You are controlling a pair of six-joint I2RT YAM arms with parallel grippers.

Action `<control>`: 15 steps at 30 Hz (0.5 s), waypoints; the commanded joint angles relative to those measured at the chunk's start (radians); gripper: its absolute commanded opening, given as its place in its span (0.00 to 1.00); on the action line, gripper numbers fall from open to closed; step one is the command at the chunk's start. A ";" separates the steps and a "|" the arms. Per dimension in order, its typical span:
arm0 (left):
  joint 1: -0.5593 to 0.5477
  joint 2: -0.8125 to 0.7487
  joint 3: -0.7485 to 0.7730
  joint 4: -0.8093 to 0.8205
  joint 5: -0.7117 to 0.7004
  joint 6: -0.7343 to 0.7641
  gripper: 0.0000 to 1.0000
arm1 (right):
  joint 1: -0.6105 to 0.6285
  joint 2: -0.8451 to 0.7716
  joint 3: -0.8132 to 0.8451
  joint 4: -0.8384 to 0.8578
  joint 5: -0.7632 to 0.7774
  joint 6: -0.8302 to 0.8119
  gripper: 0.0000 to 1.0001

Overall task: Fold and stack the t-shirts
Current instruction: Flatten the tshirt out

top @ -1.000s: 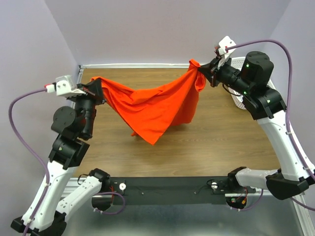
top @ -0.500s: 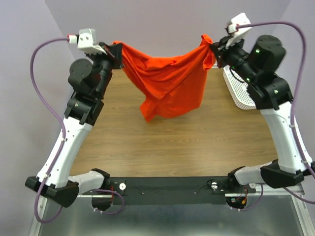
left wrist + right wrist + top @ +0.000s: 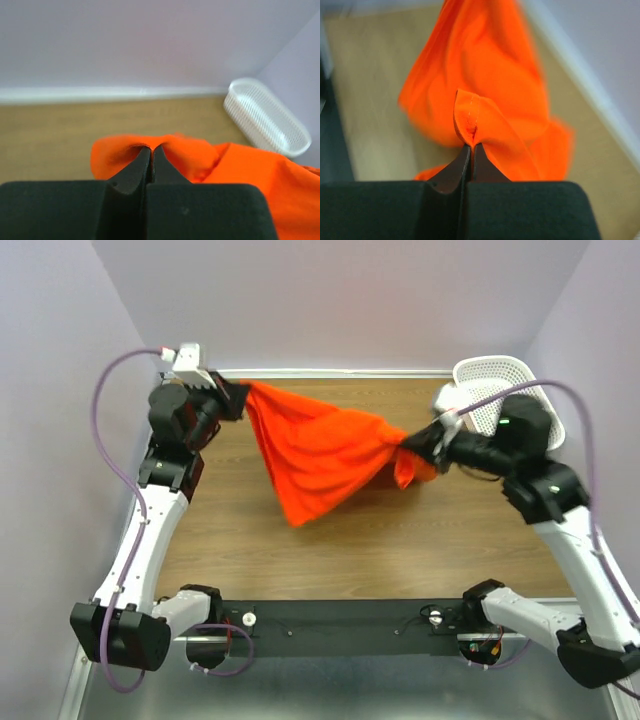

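Hanging over the table (image 3: 400, 560), the t-shirt (image 3: 315, 455) sags between both arms, likely held up to spread it for folding. Right gripper (image 3: 413, 443), nearer and lower, pinched tight on a hemmed edge. Left gripper (image 3: 238, 397), farther and higher, clamped on another edge. Basket (image 3: 495, 380) at far right corner.

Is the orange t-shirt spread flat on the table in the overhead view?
No, the t-shirt hangs bunched between the left gripper and the right gripper, each pinching an edge of it.
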 commanded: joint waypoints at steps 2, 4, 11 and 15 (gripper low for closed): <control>0.022 -0.023 -0.270 -0.158 0.128 0.058 0.00 | 0.022 -0.007 -0.284 -0.310 -0.348 -0.373 0.12; 0.022 -0.035 -0.342 -0.217 0.129 0.072 0.21 | 0.021 0.007 -0.292 -0.378 -0.324 -0.420 0.46; 0.028 -0.262 -0.358 -0.241 -0.156 0.081 0.84 | 0.019 0.094 -0.255 -0.090 0.006 -0.120 0.84; 0.029 -0.230 -0.344 -0.198 -0.089 0.078 0.84 | 0.001 0.286 -0.231 0.024 0.169 0.053 0.87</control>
